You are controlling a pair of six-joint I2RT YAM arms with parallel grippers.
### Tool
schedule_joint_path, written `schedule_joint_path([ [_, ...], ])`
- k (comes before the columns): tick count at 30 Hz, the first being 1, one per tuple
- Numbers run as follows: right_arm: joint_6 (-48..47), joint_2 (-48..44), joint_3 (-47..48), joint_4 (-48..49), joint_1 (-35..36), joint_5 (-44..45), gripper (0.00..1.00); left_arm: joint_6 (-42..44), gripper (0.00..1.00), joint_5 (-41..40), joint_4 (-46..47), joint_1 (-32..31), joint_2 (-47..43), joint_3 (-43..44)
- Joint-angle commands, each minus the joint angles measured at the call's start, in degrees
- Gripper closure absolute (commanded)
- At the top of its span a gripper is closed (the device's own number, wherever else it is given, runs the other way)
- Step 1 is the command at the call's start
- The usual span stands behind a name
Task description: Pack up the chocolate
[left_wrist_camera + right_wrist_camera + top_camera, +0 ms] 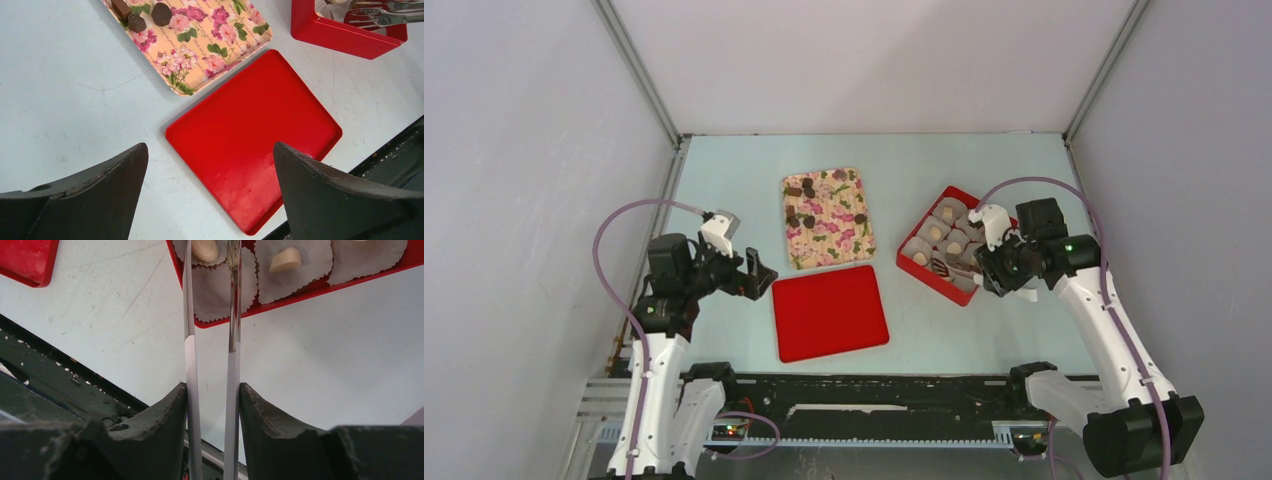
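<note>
Several dark brown chocolates (pixel 802 188) lie on the floral tray (pixel 829 235); three show in the left wrist view (pixel 161 13). Pale tan chocolates (pixel 936 232) sit in paper cups inside the red box (pixel 916 262), and two show in the right wrist view (pixel 285 260). My right gripper (pixel 986 274) (pixel 212 390) is shut on metal tongs (pixel 232 315), whose arms reach over the box's near corner across an empty cup (pixel 215 290). Their tips run off the top of the wrist view. My left gripper (pixel 764 275) (pixel 210 150) is open and empty above the red lid's left edge.
The flat red lid (pixel 829 312) (pixel 250 135) lies in front of the floral tray. The black rail (pixel 874 400) runs along the near table edge. Grey walls close in the left, right and back.
</note>
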Motion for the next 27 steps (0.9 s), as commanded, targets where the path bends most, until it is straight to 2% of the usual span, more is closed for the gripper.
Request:
schedule_joint_path([
  [1, 1.5, -2.2, 0.4, 3.3, 0.5, -0.9, 0.57, -0.1, 0.02, 1.0, 1.4, 0.7, -1.0, 1.3],
  [10, 2.5, -5.0, 4.3, 4.1, 0.8, -0.1, 0.62, -1.7, 0.02, 2.5, 2.2, 0.5, 0.5, 3.1],
  [13, 1.6, -4.4, 6.3, 4.3, 0.7, -0.4, 0.62, -1.4, 0.02, 0.2, 1.2, -2.2, 3.1, 6.5],
  [18, -2.1, -1.4, 9.2, 6.9, 0.9, -1.5, 0.63, 12.5, 0.02, -8.3, -6.7, -13.9, 10.1, 16.9],
  [21, -6.7, 1.1, 11.1, 10.5, 1.1, -3.3, 0.64, 18.2, 0.02, -10.2, -10.6, -14.9, 17.8, 23.3],
  [24, -10.3, 6.4, 16.4, 10.4, 2.0, -4.8, 0.64, 15.3, 0.02, -10.7, -10.4, -14.8, 25.4, 27.7],
  [27, -7.7, 13.4, 22.3, 8.6, 1.3, -9.6, 0.66, 9.0, 0.02, -8.6, -6.0, -14.8, 29.8, 28.2],
])
